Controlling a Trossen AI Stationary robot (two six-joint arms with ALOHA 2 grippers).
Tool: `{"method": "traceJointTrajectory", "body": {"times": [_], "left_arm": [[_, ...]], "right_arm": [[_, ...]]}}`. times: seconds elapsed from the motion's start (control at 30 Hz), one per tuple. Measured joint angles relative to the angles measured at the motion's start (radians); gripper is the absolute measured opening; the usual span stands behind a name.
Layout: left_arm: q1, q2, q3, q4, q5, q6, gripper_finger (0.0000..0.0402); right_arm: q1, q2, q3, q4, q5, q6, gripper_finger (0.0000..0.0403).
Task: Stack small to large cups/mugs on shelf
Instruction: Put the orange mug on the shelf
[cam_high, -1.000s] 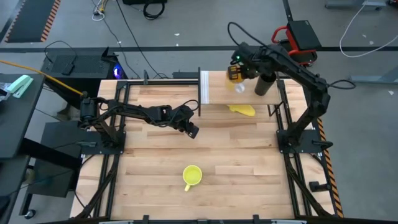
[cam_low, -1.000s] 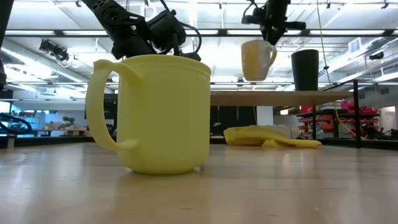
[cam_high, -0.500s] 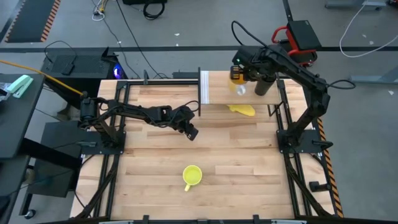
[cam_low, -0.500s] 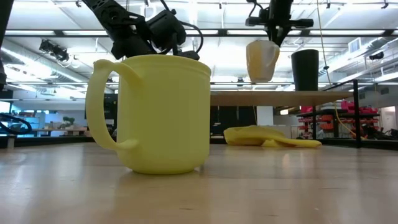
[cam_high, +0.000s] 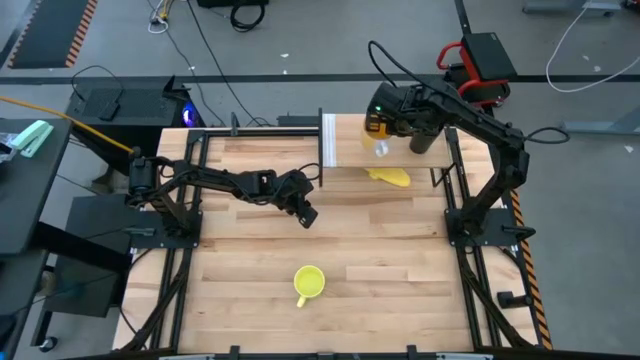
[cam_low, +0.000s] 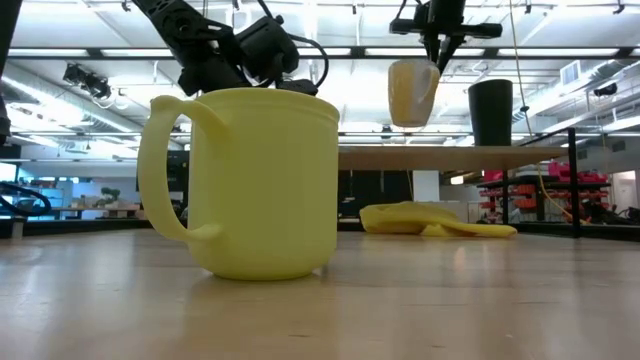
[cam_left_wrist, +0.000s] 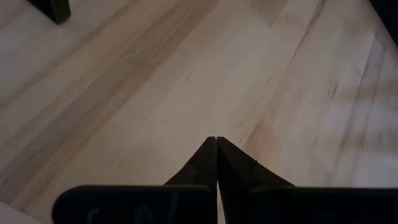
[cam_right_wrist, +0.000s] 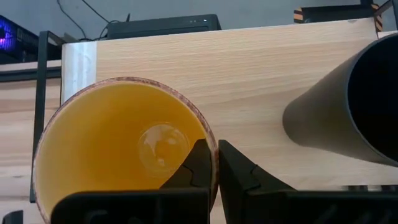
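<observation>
The orange cup (cam_right_wrist: 118, 146) hangs from my right gripper (cam_right_wrist: 216, 155), which is shut on it above the shelf (cam_right_wrist: 249, 68); in the low view the cup (cam_low: 412, 92) floats clear over the shelf board (cam_low: 440, 155). The tall black cup (cam_low: 490, 112) stands upright on its base on the shelf, just beside the orange one, also seen from above (cam_high: 422, 135). The yellow mug (cam_high: 309, 283) stands on the tabletop near its near edge, handle to one side. My left gripper (cam_left_wrist: 216, 142) hovers shut over bare wood mid-table (cam_high: 305, 213). My right gripper pinches the orange cup's rim (cam_right_wrist: 208, 140) on the side facing the black cup, one finger (cam_right_wrist: 196, 158) inside the cup and the other outside. The fingers come from above, pointing down. The cup hangs below them, mouth up, lifted clear of the shelf and slightly tilted.
A flat yellow banana-like thing (cam_high: 390, 176) lies on the tabletop just in front of the shelf. The shelf's white end panel (cam_high: 328, 140) stands at its left end, thin black posts at its corners. Bare wood stretches between the mug and the shelf.
My right gripper, with the orange cup, drifted a little toward the black cup and then back toward the white end panel. The cup swayed and tilted with it and stayed lifted above the shelf board.
</observation>
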Motion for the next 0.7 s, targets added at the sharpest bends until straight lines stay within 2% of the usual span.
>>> {"method": "traceJointTrajectory", "body": {"times": [0.3, 0.53, 0.7], "left_arm": [[0.0, 0.0, 0.0, -0.003, 0.032, 0.01, 0.0028], [0.0, 0.0, 0.0, -0.018, 0.033, 0.01, 0.0014], [0.004, 0.0, 0.0, -0.015, 0.033, 0.024, 0.001]], "right_arm": [[0.008, -0.001, -0.013, 0.003, 0.026, -0.015, 0.0012], [-0.008, -0.094, -0.181, -0.001, 0.02, -0.034, 0.0012], [-0.011, -0.173, -0.268, -0.001, 0.018, 0.028, 0.0012]]}}
